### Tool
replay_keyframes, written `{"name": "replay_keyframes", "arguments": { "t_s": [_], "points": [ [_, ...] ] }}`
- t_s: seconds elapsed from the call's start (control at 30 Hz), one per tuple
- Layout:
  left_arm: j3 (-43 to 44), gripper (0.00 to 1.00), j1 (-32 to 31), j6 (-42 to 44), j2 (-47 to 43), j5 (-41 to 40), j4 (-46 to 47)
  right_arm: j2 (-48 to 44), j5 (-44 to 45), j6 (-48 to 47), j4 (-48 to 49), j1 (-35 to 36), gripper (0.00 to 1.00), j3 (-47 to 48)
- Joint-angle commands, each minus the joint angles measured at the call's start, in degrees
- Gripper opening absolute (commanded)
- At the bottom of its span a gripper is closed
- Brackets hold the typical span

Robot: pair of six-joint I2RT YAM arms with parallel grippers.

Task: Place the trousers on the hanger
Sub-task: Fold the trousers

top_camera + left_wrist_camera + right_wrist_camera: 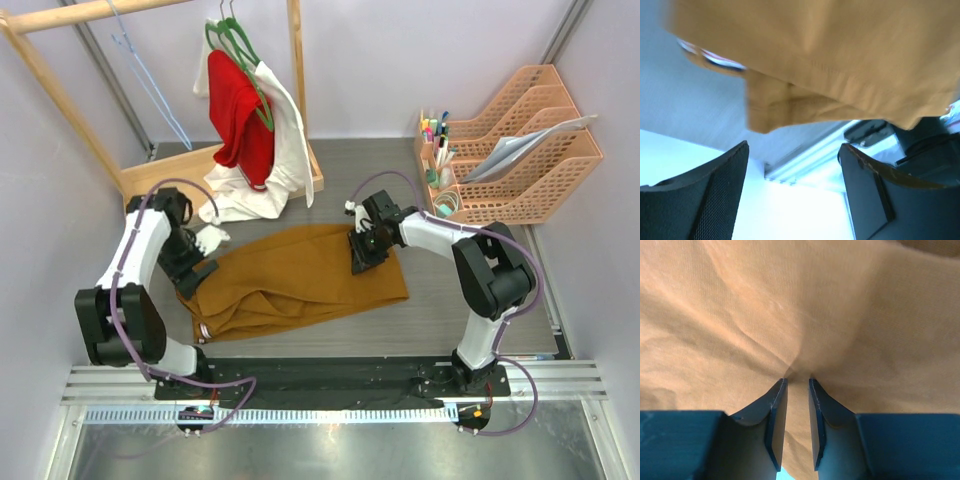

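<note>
While orange file racks point(545, 160) at the rear right hold a grey folder point(510, 152) beside a pot of markers point(436, 130), the trousers point(290, 280) lie across the grey table point(450, 320), waistband near-left. The right gripper point(797, 382) rests part open on them. The left gripper point(792, 147) gapes empty. The hanger point(150, 85) hangs on a wooden rail point(90, 12).

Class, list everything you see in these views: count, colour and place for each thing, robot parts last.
trousers: one, mustard, lying mid-table
hanger: one, light blue, bare on the rack's rail
green hangers: apparently two, on the rack
red garment: one, on a green hanger
white garment: one, behind the red
rack: one, pale wood, far left
file trays: several, orange, far right
markers: several, mixed, beside the trays
table: one, grey
left hand: black, open, at the trousers' left end
right hand: black, part open, on the trousers
</note>
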Motion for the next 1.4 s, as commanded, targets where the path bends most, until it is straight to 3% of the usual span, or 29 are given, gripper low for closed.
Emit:
{"name": "replay_keyframes", "arguments": {
  "t_s": [0.0, 0.1, 0.17, 0.2, 0.23, 0.33, 0.4, 0.57, 0.73, 0.83, 0.97, 1.0, 1.07, 1.17, 1.27, 1.37],
  "points": [
    [13.36, 0.73, -2.56, -5.98, -0.54, 16.44, -5.32, -2.82, -0.75, -1.98, -4.79, -0.87, 0.30, -1.57],
    [18.73, 0.78, -7.57, -11.90, -0.54, 20.85, -2.77, -2.82, 0.13, -2.59, -6.10, -0.87, 0.29, 0.45],
    [21.29, 0.80, -8.47, -10.07, -0.80, 26.03, -5.65, -2.91, 0.91, -3.47, -7.33, -0.96, 0.29, 0.90],
    [21.46, 0.78, -9.43, -9.37, -0.97, 26.66, -8.80, -3.17, 1.09, -3.56, -7.34, -0.87, 0.29, 1.07],
    [20.86, 0.69, -10.39, -8.06, -1.15, 26.84, -10.31, -3.17, 1.36, -3.65, -7.42, -0.96, 0.29, 0.99],
    [13.86, 0.65, -14.79, -8.65, -4.65, 21.06, -11.74, -2.74, 2.76, -3.21, -7.69, -0.87, 0.28, 0.81],
    [9.36, 0.72, -17.24, -8.84, -8.87, 15.69, -10.95, -2.30, 3.64, -3.21, -7.69, -0.96, 0.28, 0.29],
    [-2.16, 0.77, -20.94, -9.27, -14.24, 8.75, -9.80, -2.73, 3.91, -2.68, -7.51, -0.96, 0.28, -0.77],
    [-7.53, 0.63, -22.09, -10.68, -13.99, -2.68, -1.55, -2.38, 4.87, -2.77, -7.34, -0.96, 0.28, -0.60],
    [-7.10, 0.55, -22.09, -9.54, -12.14, -5.50, -0.39, -1.95, 5.58, -3.12, -7.42, -0.96, 0.28, -0.60],
    [-4.91, 0.36, -22.09, -7.69, -10.65, -6.73, 0.39, -1.86, 6.02, -3.56, -7.34, -0.96, 0.28, -0.77],
    [-3.33, 0.37, -21.92, -8.13, -10.21, -6.82, 0.74, -1.77, 6.02, -3.56, -7.34, -1.05, 0.28, -0.86],
    [-0.26, 0.48, -21.74, -8.49, -9.24, -0.99, -4.31, -1.51, 5.84, -3.56, -7.25, -1.05, 0.28, -0.77],
    [6.07, 0.53, -22.18, -5.15, -11.08, 14.30, -14.24, -1.33, 5.84, -3.47, -7.16, -1.14, 0.28, -0.51],
    [7.23, 0.52, -26.29, -6.19, -11.61, 15.33, -18.31, -1.33, 6.02, -3.65, -7.16, -1.05, 0.28, -0.51],
    [2.76, 0.48, -30.68, -8.39, -11.61, 14.10, -18.41, -0.98, 6.19, -3.56, -7.16, -1.05, 0.28, -0.42]
  ]
}}
